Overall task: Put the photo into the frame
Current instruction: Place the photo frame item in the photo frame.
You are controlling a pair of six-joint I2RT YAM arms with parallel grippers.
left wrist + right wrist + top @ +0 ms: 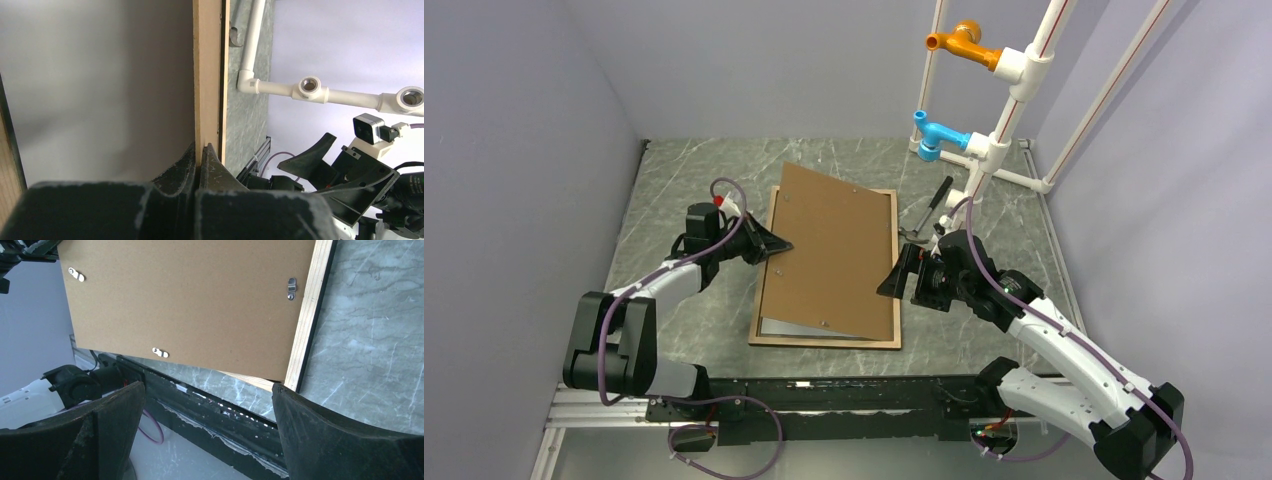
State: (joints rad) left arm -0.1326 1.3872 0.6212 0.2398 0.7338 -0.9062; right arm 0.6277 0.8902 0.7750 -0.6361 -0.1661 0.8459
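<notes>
Left jaws pinch one board [834, 250]; one frame [824, 341] beneath.

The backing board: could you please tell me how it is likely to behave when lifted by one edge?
Probably stiff: the backing board looks flat though the left gripper pinches only one edge. Likely light, being thin. It may pivot or slip in that narrow pinch; the right gripper is open.

I see pale lilac walls [724, 60] on 3 sides, a grey marbled table [684, 170] at centre, a white pipe rack [1022, 68] upper right, in even light.
</notes>
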